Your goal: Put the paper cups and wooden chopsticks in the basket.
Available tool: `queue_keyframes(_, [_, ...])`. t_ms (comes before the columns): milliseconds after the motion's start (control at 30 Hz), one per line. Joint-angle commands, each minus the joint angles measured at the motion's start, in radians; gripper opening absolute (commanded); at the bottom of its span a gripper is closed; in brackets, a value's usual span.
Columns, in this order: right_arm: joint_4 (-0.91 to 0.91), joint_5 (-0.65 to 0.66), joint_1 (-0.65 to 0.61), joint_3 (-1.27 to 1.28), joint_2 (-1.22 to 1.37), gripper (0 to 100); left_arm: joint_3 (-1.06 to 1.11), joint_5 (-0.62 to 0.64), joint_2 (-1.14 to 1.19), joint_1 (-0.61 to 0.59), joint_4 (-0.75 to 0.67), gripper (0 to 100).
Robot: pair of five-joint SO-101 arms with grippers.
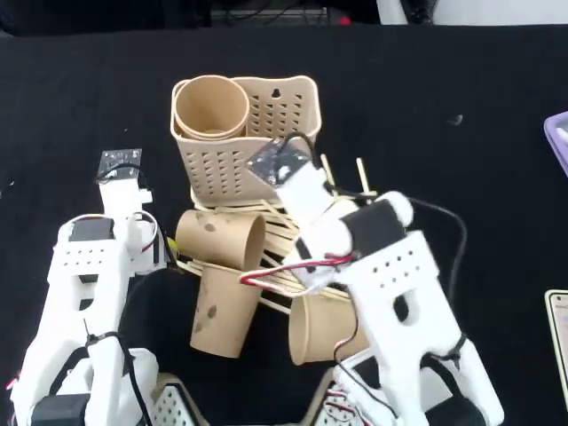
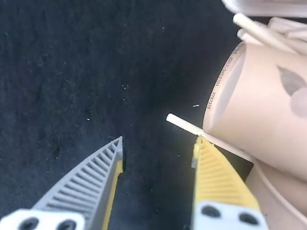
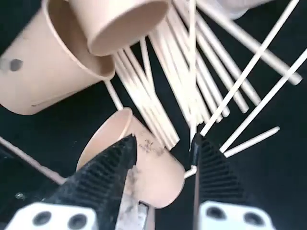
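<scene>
A beige slotted basket (image 1: 266,124) stands at the back with nested paper cups (image 1: 211,106) upright inside it. Three more paper cups lie on their sides in front of it (image 1: 222,238) (image 1: 220,312) (image 1: 321,330), among a pile of wooden chopsticks (image 1: 282,259). My left gripper (image 2: 158,148) is open just above the black cloth; a chopstick end (image 2: 183,124) and a cup's rim (image 2: 225,91) sit by its yellow finger. My right gripper (image 3: 163,143) is open over the pile, with a lying cup (image 3: 148,163) between its fingers, chopsticks (image 3: 192,72) beyond, and two more cups (image 3: 43,72) (image 3: 120,19).
The table is covered in black cloth (image 1: 444,106). A purple object (image 1: 559,138) and a white item (image 1: 559,324) sit at the right edge. The right arm (image 1: 382,257) overhangs part of the chopstick pile.
</scene>
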Motion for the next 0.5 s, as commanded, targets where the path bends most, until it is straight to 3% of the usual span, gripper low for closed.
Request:
queue_keyframes(0, [-0.008, -0.064, -0.101, -0.031, -0.008, 19.4, 0.019, 0.003, -0.026, -0.012, -0.044, 23])
queue_keyframes(133, [-0.080, -0.080, -0.203, 0.119, -0.033, 19.4, 0.048, 0.002, -0.026, -0.048, -0.101, 23])
queue_keyframes(300, [-0.206, 0.020, -0.117, 0.285, -0.021, 19.4, 0.038, 0.002, -0.026, -0.122, -0.103, 23])
queue_keyframes(467, [-0.195, 0.129, 0.000, 0.311, -0.021, 19.4, 0.038, 0.002, -0.026, -0.120, -0.104, 23])
